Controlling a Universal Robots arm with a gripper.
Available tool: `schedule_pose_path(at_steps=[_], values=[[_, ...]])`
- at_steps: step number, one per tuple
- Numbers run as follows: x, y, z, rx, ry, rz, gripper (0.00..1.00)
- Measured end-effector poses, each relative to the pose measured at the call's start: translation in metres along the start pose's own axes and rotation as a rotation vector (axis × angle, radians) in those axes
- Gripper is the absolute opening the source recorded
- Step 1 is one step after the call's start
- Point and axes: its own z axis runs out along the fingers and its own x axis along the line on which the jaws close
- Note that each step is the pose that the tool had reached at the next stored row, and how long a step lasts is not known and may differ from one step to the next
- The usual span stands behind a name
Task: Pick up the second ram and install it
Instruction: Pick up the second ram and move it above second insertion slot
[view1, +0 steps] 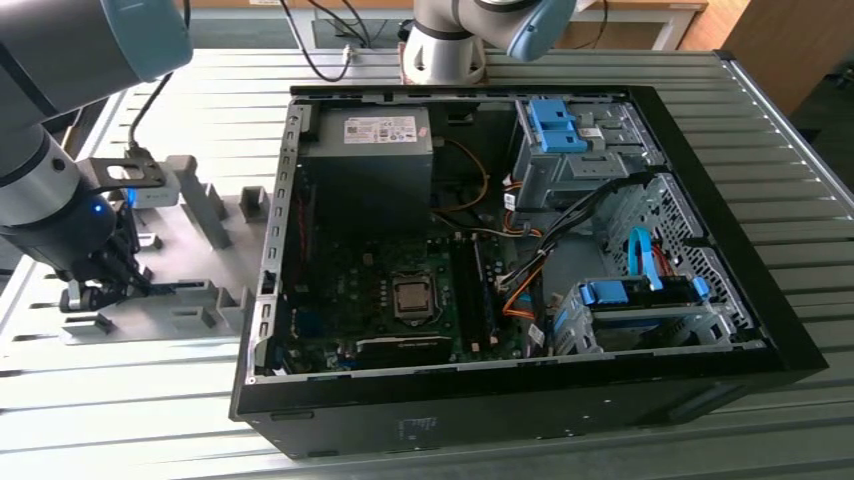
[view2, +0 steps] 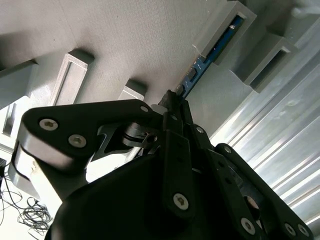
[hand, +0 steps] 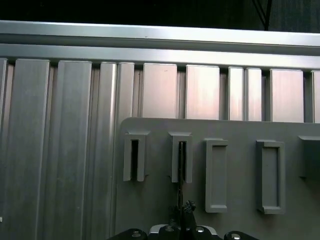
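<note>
Jaws of the gripper (view2: 172, 98) pinch shut on the second ram (view2: 201, 65), which stands in its grey fixture (hand: 240, 131). Lifting it and seating it in the open computer case (view1: 767, 340) are not yet done.

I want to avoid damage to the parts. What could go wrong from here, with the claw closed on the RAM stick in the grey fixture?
The second RAM stick has an end in a fixture slot; if the claw lifts unevenly, it may jam or bend. The grip looks narrow, so the stick might tilt. The computer case wall could catch it.
</note>
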Motion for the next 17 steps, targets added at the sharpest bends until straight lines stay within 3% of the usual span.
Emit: schedule_pose_path(at_steps=[17], values=[[-0.0002,0.0001,-0.0036,0.0008,-0.0002,0.018,0.14]])
